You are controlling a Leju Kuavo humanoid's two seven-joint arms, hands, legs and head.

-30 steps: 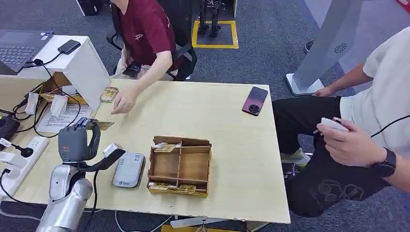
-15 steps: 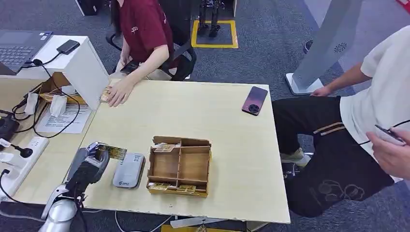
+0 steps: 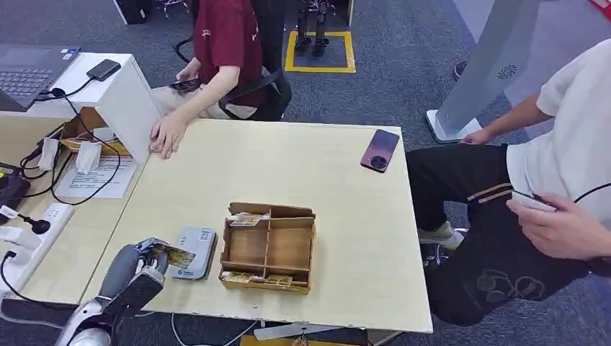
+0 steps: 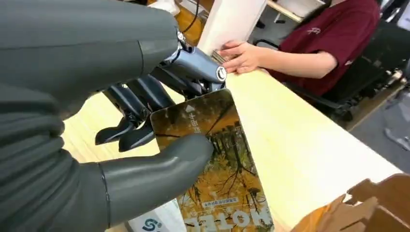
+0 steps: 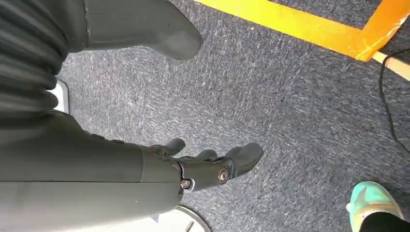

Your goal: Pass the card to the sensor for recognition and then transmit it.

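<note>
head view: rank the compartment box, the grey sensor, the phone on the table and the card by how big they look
1. Cardboard compartment box
2. Grey sensor, part hidden by the card
3. Dark red phone, close to the sensor and farther off, so unsure
4. Card in the left hand

— The card (image 4: 217, 169)? Amber, with dark branch patterning and pale lettering.
— And the sensor (image 3: 193, 253)? Grey-white, on a light wood-grain counter (image 3: 302, 173), beside a brown box (image 3: 268, 246).
</note>
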